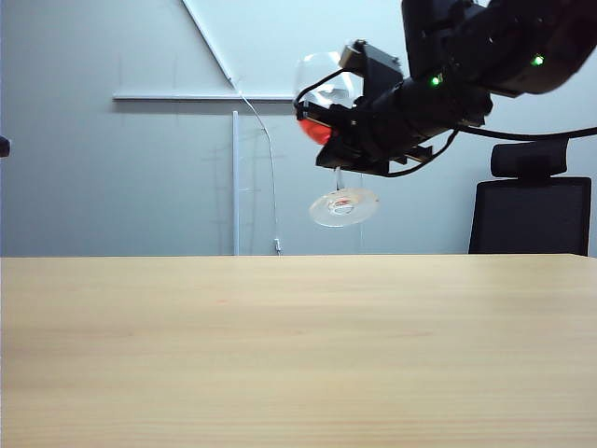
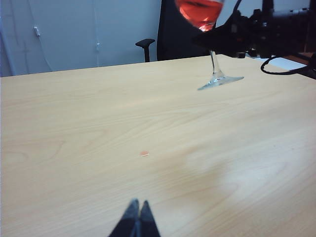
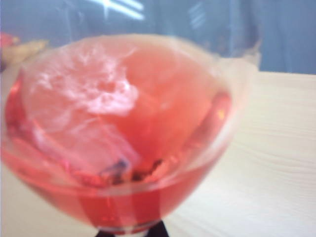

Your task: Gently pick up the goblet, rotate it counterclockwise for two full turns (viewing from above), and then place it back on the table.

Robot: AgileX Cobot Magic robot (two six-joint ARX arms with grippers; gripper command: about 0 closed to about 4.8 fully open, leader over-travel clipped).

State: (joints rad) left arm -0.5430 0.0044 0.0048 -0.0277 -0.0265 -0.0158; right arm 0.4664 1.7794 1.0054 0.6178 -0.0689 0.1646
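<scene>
Exterior view: right end effector (image 1: 347, 149) clamps the tilted goblet (image 1: 328, 131) by its stem above the desk (image 1: 298, 355); left end effector (image 2: 137, 219) closed, empty, well above the desk.

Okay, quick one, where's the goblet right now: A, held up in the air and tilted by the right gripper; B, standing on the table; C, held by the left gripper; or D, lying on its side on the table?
A: the right gripper holds the goblet by its stem, its foot tilted and clear above the table.
</scene>
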